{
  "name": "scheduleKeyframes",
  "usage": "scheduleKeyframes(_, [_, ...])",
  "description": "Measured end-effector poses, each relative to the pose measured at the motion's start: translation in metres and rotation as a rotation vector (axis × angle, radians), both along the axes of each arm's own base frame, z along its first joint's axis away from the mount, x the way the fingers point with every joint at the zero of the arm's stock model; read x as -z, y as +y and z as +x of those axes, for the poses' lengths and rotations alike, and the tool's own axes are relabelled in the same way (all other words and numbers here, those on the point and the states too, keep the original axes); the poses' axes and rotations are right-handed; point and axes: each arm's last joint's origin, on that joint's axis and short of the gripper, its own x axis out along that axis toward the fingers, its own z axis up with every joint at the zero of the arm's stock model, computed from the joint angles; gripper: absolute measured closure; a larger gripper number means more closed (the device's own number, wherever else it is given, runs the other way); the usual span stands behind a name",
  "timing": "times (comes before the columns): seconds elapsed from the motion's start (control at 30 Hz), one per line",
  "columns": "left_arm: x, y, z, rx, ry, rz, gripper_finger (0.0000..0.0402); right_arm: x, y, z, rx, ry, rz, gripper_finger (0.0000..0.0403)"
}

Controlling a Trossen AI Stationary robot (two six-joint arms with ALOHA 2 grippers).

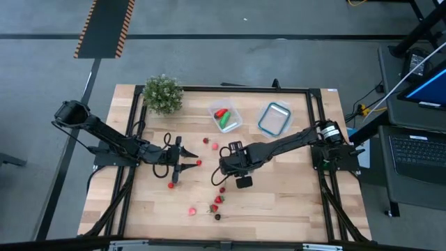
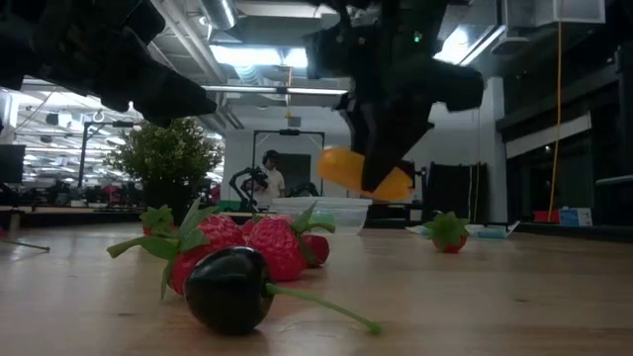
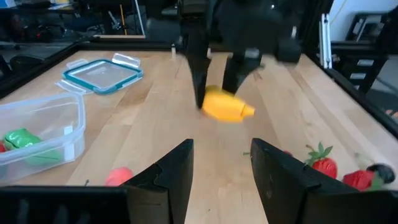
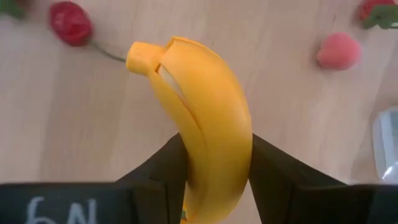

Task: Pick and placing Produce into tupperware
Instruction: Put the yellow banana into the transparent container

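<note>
Banana (image 4: 202,118), clamped between right gripper (image 4: 214,168) jaws, above table (image 4: 81,124)

glossy plastic banana (image 4: 205,118), pale wood table (image 1: 279,202)

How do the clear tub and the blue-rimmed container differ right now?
The clear tub has no coloured rim; the blue-rimmed container has a blue one. The tub already holds a red piece and a green piece; nothing shows inside the blue-rimmed container. The tub sits nearer the potted plant, the blue-rimmed one nearer the right arm's base. Both are clear plastic and rest on the wooden table.
</note>
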Motion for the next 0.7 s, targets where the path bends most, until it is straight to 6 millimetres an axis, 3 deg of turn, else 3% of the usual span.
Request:
scheduleKeyframes(0.43, [-0.001, 0.0, 0.0, -0.001, -0.005, 0.025, 0.025, -0.087, -0.014, -0.033, 0.016, -0.295, 0.05, 0.0261])
scheduleKeyframes(0.7, [-0.001, 0.0, 0.0, -0.001, -0.006, 0.025, 0.025, -0.07, -0.031, -0.082, 0.053, -0.508, 0.087, 0.0261])
